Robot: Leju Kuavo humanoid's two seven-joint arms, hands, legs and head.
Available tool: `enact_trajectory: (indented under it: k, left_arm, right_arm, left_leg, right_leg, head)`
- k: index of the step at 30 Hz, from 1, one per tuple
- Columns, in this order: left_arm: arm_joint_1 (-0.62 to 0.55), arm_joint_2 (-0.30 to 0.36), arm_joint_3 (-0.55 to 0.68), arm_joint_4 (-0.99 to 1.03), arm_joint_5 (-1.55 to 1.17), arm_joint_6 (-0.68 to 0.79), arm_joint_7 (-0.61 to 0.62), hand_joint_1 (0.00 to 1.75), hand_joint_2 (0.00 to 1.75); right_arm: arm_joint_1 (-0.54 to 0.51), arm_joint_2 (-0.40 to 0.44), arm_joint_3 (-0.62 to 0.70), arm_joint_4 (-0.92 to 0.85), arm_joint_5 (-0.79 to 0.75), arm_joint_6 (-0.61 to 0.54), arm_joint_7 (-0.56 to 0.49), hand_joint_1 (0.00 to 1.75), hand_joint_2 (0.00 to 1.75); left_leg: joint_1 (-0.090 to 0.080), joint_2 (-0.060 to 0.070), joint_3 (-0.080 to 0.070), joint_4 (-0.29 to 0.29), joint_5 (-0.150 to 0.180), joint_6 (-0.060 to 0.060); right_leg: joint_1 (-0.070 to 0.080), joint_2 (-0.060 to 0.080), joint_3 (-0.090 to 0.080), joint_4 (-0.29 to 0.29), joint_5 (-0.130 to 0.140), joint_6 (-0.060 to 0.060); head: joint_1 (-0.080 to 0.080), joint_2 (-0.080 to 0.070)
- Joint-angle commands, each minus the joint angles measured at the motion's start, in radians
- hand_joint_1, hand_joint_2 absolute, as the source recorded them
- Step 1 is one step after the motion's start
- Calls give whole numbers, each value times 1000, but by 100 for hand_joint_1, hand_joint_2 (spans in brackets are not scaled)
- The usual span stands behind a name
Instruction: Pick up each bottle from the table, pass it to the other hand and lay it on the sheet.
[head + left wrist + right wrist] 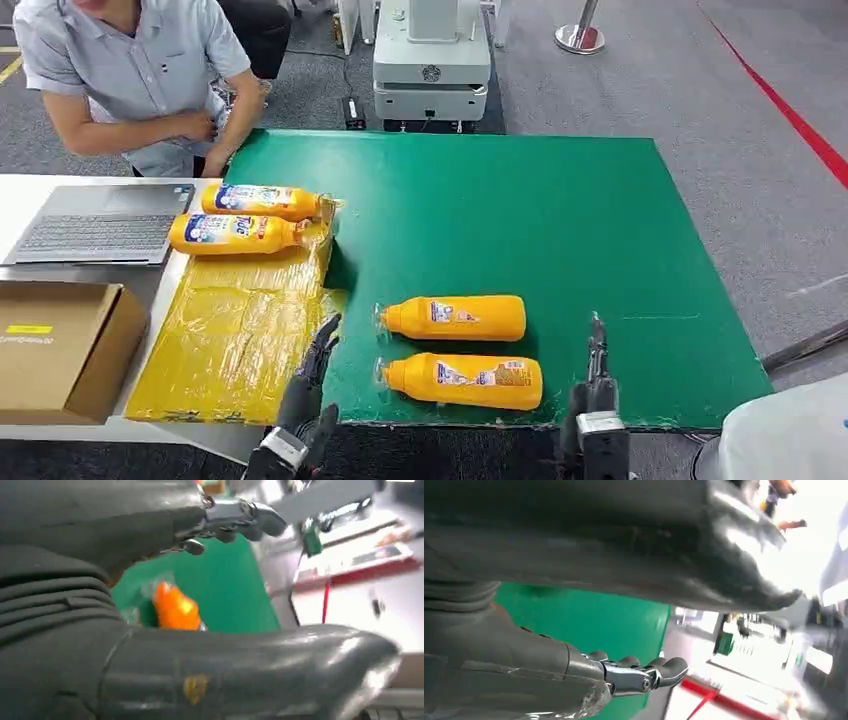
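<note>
Two bottles (462,381) lie side by side on the green surface (560,220) near the front edge, between the empty, spread left hand (305,395) and right hand (595,400); probably rigid, smooth, slippery plastic and fairly heavy, best gripped round the mid-body

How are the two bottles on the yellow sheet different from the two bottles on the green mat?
The sheet bottles lie on the yellow sheet with caps toward the mat; the mat bottles lie on the green mat with caps toward the sheet. All four are orange, labelled, and lying on their sides.
</note>
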Motion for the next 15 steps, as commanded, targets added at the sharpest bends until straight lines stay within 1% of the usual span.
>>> enact_trajectory:
  k: [1,2,3,6,9,10,11,12,15]
  left_arm:
    - [6,-35,66,-55,57,-22,-22,0,0]
    - [6,-38,72,-58,55,-19,-24,0,0]
    - [8,-41,78,-65,59,-20,-34,0,0]
    - [4,-44,84,-68,60,-20,-34,0,0]
    - [4,-44,84,-68,60,-20,-34,0,0]
    - [4,-44,84,-68,60,-20,-34,0,0]
    - [7,-55,102,-74,89,-26,-56,0,0]
    - [5,-67,126,-85,124,-28,-71,0,0]
    - [4,-78,168,-137,149,-25,-73,0,0]
  right_arm:
    - [-51,-56,64,113,258,-154,30,0,0]
    - [-53,-67,74,125,301,-178,40,0,0]
    - [-58,-76,84,138,341,-195,55,0,0]
    - [-61,-78,85,144,338,-198,55,0,0]
    - [-63,-78,85,143,339,-198,55,0,0]
    - [-63,-78,85,143,339,-198,55,0,0]
    - [-70,-93,103,152,370,-200,91,0,0]
    - [-82,-99,106,169,376,-208,98,0,0]
    - [-105,-106,111,209,385,-221,104,0,0]
  left_leg:
    - [0,0,0,0,0,0]
    - [0,0,0,0,0,0]
    - [0,0,0,0,0,0]
    - [0,0,0,0,0,0]
    - [0,0,0,0,0,0]
    - [0,0,0,0,0,0]
    - [0,0,0,0,0,0]
    - [0,0,0,0,0,0]
    - [0,0,0,0,0,0]
  right_leg:
    - [0,0,0,0,0,0]
    - [0,0,0,0,0,0]
    - [0,0,0,0,0,0]
    - [0,0,0,0,0,0]
    - [0,0,0,0,0,0]
    - [0,0,0,0,0,0]
    - [0,0,0,0,0,0]
    - [0,0,0,0,0,0]
    - [0,0,0,0,0,0]
  head:
    - [1,0]
    - [2,0]
    - [-2,0]
    - [-2,0]
    - [2,0]
    - [0,0]
    - [-2,0]
    - [-3,0]
    - [0,0]
